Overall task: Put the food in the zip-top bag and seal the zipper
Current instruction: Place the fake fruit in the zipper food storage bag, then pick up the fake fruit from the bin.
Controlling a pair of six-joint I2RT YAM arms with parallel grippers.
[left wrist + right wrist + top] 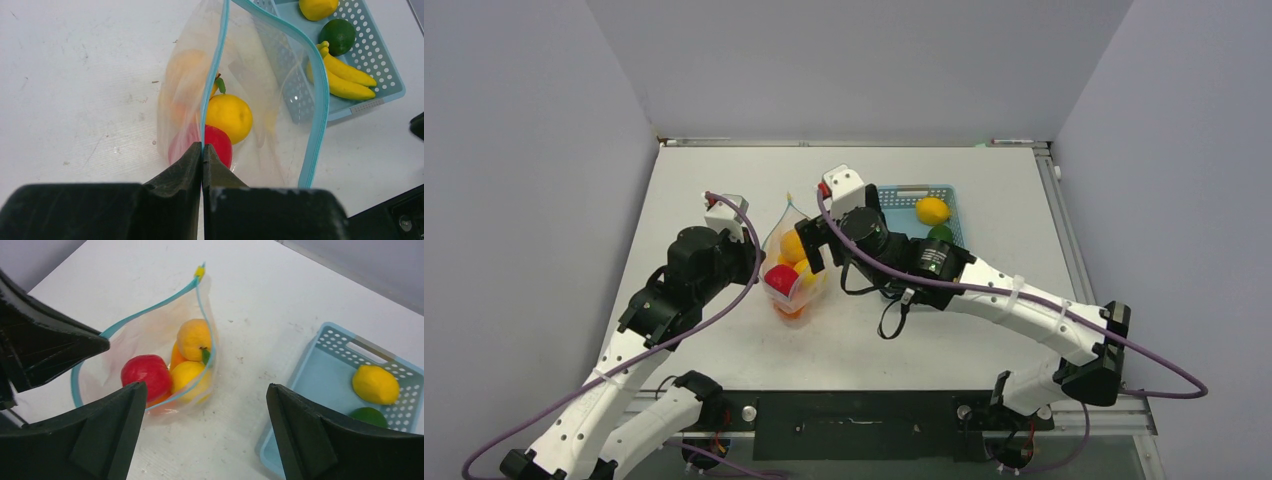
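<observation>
Step in hand, as I read it: loading, partway through, with sealing not yet started. The zip-top bag (792, 272) sits mid-counter, just left of the basket (902, 190), with its mouth gaping upward. Food already in the bag: a red fruit (146, 374), an orange fruit (192, 337) and a yellow fruit (187, 377).

Left gripper (202, 150): jaws together, clamped on the zipper (212, 75) at the bag's left rim, holding that edge up. Right gripper (206, 390): jaws wide apart and empty, hanging over the bag's right side, touching nothing.

Food left in the basket: a lemon (316, 7), a dark green fruit (340, 36) and bananas (345, 75).

Next move, my guess: the right arm swings right to the basket and drops onto one piece. The lemon looks easiest, round and free of the others. The left grip has to hold or the mouth flops shut.

View differences:
- **Left wrist:** shows the pinch on the strip, and is the only one showing the bananas.
- **Top:** the right arm covers the near half of the basket, and the left pinch can't be read.
- **Right wrist:** shows the spread jaws with nothing in them and the whole open loop of the mouth. It shows much of the basket.

The counter (250, 300) around the bag has no stray pieces in sight.
</observation>
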